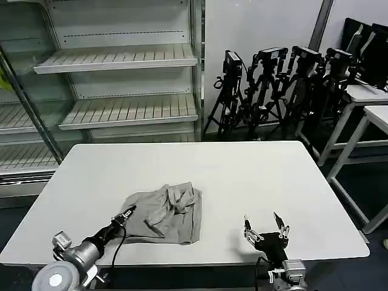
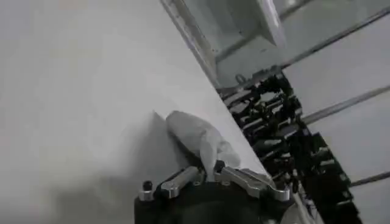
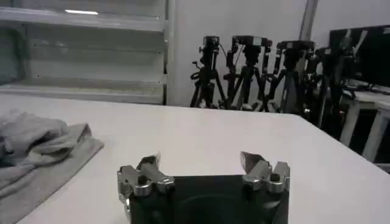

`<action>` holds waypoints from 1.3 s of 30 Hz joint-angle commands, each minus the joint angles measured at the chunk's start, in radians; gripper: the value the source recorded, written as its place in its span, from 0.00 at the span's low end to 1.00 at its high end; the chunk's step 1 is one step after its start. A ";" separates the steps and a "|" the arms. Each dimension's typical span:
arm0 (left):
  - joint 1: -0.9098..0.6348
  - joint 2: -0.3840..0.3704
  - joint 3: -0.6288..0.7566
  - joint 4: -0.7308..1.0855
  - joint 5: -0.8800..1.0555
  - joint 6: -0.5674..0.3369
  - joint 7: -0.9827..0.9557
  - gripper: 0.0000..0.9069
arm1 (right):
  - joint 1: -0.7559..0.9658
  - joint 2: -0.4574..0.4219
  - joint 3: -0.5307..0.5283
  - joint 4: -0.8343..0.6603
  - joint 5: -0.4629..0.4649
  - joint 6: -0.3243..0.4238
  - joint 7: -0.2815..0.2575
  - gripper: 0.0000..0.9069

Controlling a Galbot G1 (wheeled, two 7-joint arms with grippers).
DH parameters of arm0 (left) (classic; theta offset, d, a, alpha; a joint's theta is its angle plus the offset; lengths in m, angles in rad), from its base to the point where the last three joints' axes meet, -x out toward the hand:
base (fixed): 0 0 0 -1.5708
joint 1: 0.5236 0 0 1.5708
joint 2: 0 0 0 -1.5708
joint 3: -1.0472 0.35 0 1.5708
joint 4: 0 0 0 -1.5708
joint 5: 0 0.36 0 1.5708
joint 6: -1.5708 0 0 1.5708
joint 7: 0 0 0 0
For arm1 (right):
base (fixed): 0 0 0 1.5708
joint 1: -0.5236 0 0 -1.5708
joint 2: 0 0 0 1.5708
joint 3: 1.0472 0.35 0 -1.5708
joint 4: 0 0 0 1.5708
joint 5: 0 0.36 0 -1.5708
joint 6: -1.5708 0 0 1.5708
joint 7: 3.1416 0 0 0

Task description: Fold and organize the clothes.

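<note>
Shirt point(image 1: 165, 214) sits bunched up, roughly folded, on the table point(image 1: 242, 176) near the front edge, left of centre. Left gripper point(image 1: 125, 216) is at its near-left edge, jaws narrow and apparently pinching a bit of cloth, while right gripper point(image 1: 265, 230) hovers well apart with jaws wide and empty. Risk: a thin pinch could slip, or dragging one-handed might undo the fold.

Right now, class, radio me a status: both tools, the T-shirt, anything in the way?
Left tool shut on T-shirt edge. Right tool open, apart from it, near table front edge. T-shirt bunched, roughly folded. Nothing in the way.
</note>
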 commanded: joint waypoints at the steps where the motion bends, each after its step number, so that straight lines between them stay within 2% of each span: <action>1: 0.008 0.005 -0.183 0.009 -0.176 0.002 -0.014 0.04 | 0.000 0.002 -0.003 0.004 0.000 0.000 0.000 1.00; 4: 0.016 0.067 -0.271 0.050 -0.212 0.003 -0.013 0.04 | 0.008 0.002 -0.007 0.004 0.002 0.000 -0.001 1.00; 7: 0.029 0.155 -0.365 0.093 -0.219 0.003 0.001 0.04 | 0.019 -0.002 -0.011 0.001 0.006 0.000 -0.001 1.00; 9: 0.046 0.245 -0.455 0.119 -0.217 0.004 0.017 0.04 | 0.029 -0.003 -0.015 -0.002 0.010 0.002 -0.002 1.00; 12: 0.061 0.327 -0.547 0.123 -0.211 0.005 0.025 0.04 | 0.042 0.000 -0.022 -0.004 0.014 0.004 -0.003 1.00; 17: 0.054 0.417 -0.613 0.055 -0.196 0.005 0.016 0.04 | 0.055 0.012 -0.034 -0.003 0.013 0.008 -0.005 1.00; 20: 0.046 0.454 -0.571 -0.048 -0.144 0.004 0.011 0.04 | 0.056 0.016 -0.037 0.002 0.011 0.011 -0.006 1.00; 22: 0.048 0.448 -0.486 -0.137 -0.079 0.004 0.018 0.04 | 0.046 0.021 -0.037 0.011 0.008 0.015 -0.008 1.00; 24: 0.030 0.402 -0.286 -0.192 0.097 0.001 0.034 0.06 | 0.032 0.030 -0.038 0.020 -0.003 0.020 -0.010 1.00; 25: 0.025 0.394 -0.233 -0.199 0.214 0.000 0.039 0.04 | 0.029 0.033 -0.039 0.021 -0.006 0.021 -0.010 1.00; 26: 0.009 0.353 -0.074 -0.189 0.324 -0.014 0.059 0.04 | 0.019 0.039 -0.040 0.027 -0.016 0.025 -0.011 1.00; 29: -0.031 0.290 0.217 -0.112 0.624 -0.077 0.082 0.04 | -0.004 0.052 -0.043 0.034 -0.040 0.032 -0.015 1.00; 33: -0.114 0.162 0.428 -0.011 0.791 -0.103 0.073 0.04 | -0.030 0.066 -0.039 0.044 -0.068 0.038 -0.017 1.00; 39: -0.227 0.042 0.594 -0.021 0.856 -0.103 0.029 0.04 | -0.070 0.086 -0.029 0.056 -0.102 0.052 -0.020 1.00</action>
